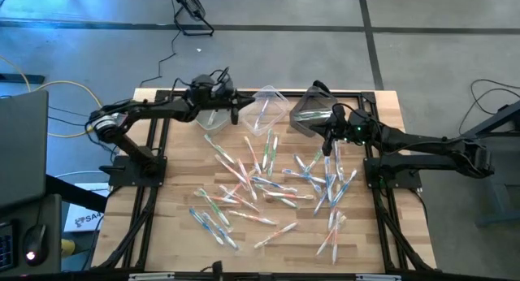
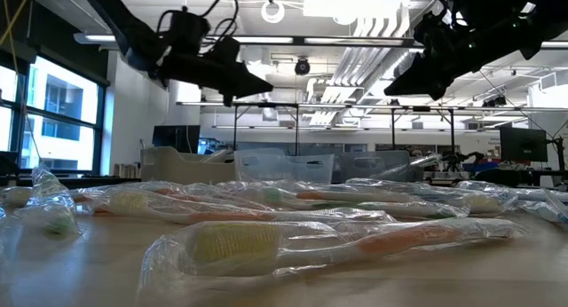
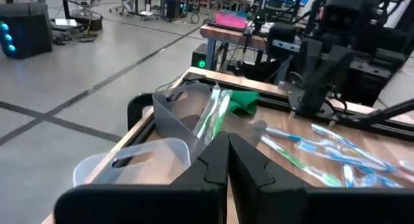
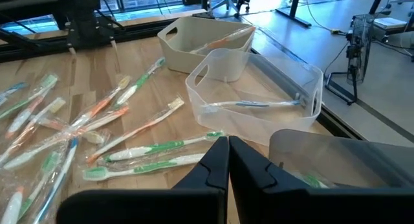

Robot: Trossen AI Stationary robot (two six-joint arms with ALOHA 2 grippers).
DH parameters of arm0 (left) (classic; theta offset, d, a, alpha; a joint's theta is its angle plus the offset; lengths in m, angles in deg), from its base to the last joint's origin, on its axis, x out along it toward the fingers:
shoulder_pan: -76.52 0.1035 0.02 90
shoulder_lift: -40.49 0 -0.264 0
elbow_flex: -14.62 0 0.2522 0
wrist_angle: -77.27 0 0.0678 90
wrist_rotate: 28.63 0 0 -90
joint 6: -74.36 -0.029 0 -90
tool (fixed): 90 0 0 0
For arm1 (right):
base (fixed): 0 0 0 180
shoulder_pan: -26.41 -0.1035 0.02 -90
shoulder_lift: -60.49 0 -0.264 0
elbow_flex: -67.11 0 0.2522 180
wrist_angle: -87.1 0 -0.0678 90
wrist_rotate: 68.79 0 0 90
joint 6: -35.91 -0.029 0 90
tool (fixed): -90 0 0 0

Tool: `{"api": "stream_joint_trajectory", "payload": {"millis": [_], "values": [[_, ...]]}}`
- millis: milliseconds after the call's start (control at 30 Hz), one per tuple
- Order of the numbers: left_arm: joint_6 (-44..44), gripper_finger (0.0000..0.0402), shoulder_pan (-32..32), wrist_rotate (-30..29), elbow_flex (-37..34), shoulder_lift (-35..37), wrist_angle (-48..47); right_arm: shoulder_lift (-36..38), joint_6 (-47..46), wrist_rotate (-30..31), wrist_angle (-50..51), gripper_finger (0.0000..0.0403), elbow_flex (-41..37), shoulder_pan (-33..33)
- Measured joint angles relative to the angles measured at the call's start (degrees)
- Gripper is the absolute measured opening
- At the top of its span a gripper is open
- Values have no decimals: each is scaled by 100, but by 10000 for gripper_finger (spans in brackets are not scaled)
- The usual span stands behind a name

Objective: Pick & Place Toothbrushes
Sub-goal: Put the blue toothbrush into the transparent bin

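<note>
toothbrushes (image 1: pixel 268 188), clear-wrapped, orange, blue, green handles, scattered

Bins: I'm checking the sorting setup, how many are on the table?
3, in a row along the table's far edge: left bin, middle bin, right bin. None seems hidden.

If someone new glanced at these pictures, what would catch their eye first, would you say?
Probably the heap of wrapped toothbrushes strewn across the middle of the wooden table. Next, the three plastic bins along its far edge, with both dark arms raised above them, each pincer shut: left, right.
</note>
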Motion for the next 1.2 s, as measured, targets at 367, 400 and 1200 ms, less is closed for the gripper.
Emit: {"api": "stream_joint_trajectory", "payload": {"millis": [367, 400, 1200], "values": [[-57, 1, 0, -120, -974, 1164, -6, -2, -170, 82, -2, 3, 0, 0], [-66, 1, 0, -171, -1059, 1251, -5, -1, -173, 81, -2, 3, 0, 0], [-670, 1, 11, -343, -2294, 3017, 3, -2, -304, 82, -94, 3, -1, 0]]}}
